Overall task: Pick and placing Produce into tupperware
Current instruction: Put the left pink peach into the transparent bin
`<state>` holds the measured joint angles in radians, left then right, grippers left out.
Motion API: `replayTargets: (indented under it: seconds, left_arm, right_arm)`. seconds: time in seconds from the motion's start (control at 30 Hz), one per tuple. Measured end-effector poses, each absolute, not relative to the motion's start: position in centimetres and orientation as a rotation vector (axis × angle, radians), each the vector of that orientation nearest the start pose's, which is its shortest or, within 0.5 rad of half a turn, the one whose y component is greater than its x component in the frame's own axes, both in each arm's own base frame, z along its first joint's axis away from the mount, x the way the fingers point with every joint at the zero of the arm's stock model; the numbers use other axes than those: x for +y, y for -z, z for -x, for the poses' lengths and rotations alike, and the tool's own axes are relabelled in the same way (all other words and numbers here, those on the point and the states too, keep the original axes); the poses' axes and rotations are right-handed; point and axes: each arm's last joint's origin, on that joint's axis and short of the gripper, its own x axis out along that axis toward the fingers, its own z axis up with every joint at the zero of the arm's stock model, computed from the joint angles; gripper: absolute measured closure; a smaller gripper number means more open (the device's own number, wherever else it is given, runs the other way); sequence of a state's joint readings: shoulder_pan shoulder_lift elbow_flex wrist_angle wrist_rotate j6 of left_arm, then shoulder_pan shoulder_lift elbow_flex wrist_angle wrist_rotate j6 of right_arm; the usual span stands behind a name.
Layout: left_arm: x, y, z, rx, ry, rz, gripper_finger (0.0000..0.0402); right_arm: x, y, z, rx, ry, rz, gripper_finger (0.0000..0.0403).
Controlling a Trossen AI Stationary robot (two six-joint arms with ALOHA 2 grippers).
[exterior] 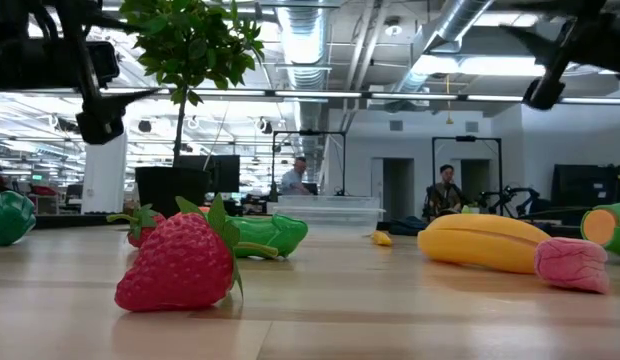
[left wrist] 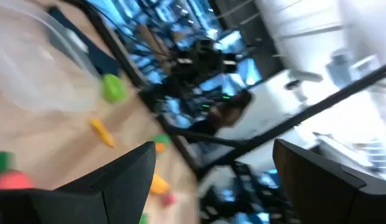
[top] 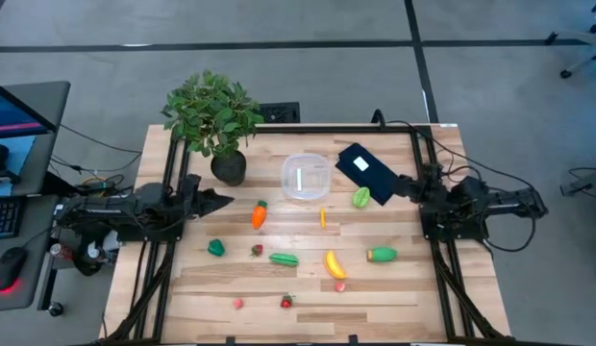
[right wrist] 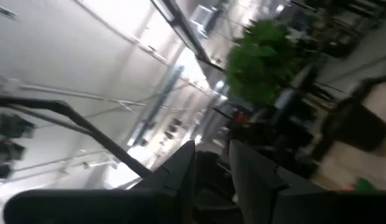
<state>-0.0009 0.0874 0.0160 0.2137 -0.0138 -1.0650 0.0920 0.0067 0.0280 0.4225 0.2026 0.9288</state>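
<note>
While the left gripper [top: 224, 201] hovers with fingers spread, holding nothing, the carrot [top: 260, 214] lies well below its tips and off to the right on the counter [top: 394, 288]. Beyond sits the tupperware [top: 305, 178], apparently empty. Farther off, the right gripper [top: 406, 185] looks nearly pressed together.

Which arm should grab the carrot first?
Left, probably. The left gripper is nearer the carrot, high above the table, jaws open; the right gripper waits across the table, past the tupperware.
</note>
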Motion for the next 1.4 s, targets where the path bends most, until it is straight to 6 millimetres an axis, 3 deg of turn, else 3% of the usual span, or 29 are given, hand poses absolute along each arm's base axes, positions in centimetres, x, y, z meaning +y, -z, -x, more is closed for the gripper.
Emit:
replayTargets:
  seconds: [0.1, 0.23, 0.43, 0.7, 0.87, 1.0, 1.2, 1.4]
  left_arm:
    - [-0.6, -19.6, -10.1, -0.1, 0.186, 1.083, 0.0096]
    - [-1.5, -21.9, -10.6, -0.059, 0.217, 1.02, 0.0115]
    - [-2.7, -24.2, -12.5, 0.025, 0.219, 0.885, 0.0139]
    - [-5.4, -23.9, -14.7, 0.328, 0.237, 0.902, 0.0148]
    - [-7.2, -23.5, -14.4, 0.645, 0.165, 0.89, 0.0148]
    - [-7.9, -24.1, -13.6, 0.784, 0.09, 0.829, 0.0148]
    - [-8.0, -25.4, -12.3, 0.867, -0.087, 0.633, 0.0149]
    - [-8.6, -23.8, -11.4, 1.115, -0.167, 0.31, 0.0157]
  right_arm:
    - [0.6, -22.4, -8.4, -0.506, -0.198, -0.901, 0.031]
    - [1.2, -24.3, -8.8, -0.474, -0.201, -0.762, 0.031]
    - [2.4, -26.0, -11.3, -0.337, -0.183, -0.591, 0.031]
    - [4.9, -27.7, -13.2, -0.056, -0.233, -0.559, 0.031]
    - [5.6, -30.2, -12.5, 0.136, -0.12, -0.485, 0.031]
    - [5.6, -31.9, -11.7, 0.255, 0.003, -0.386, 0.031]
    - [5.3, -32.9, -11.0, 0.3, 0.131, -0.29, 0.031]
    - [5.3, -32.3, -11.1, 0.342, 0.16, -0.25, 0.031]
